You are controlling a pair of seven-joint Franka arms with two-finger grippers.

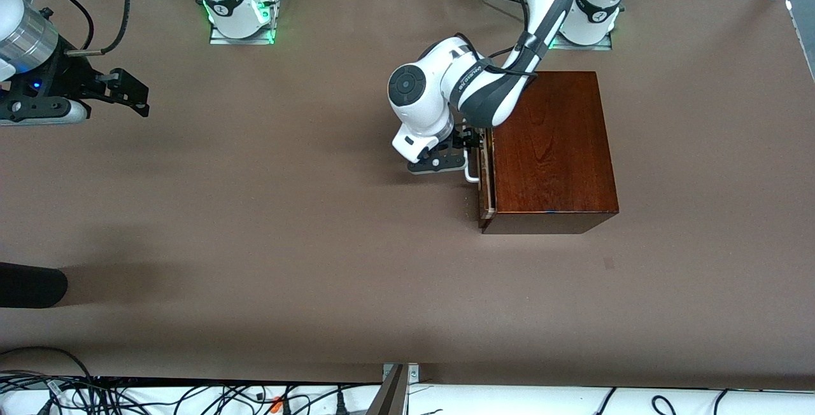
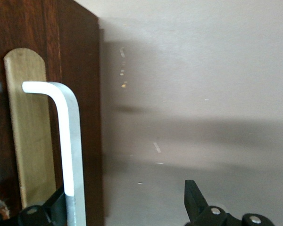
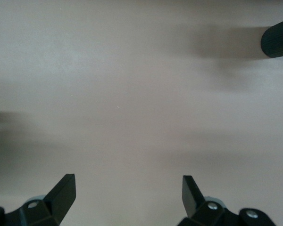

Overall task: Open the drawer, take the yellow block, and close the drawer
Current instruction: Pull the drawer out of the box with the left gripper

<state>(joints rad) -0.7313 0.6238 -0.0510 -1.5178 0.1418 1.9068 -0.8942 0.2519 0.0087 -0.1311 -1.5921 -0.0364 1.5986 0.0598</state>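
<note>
The drawer (image 1: 486,179) is barely pulled out of the wooden box (image 1: 551,147). Its white handle (image 2: 66,141) is straddled by the left gripper (image 1: 469,142), fingers spread. The right gripper (image 1: 130,93) waits, fingers spread, over the bench (image 1: 255,243). No yellow block is seen yet.

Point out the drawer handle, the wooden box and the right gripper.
drawer handle (image 2: 70,141), left wrist view, on the straight white bar.
wooden box (image 1: 551,147), front view, on the middle of its glossy top.
right gripper (image 3: 128,195), right wrist view, midway between its open fingertips.
</note>
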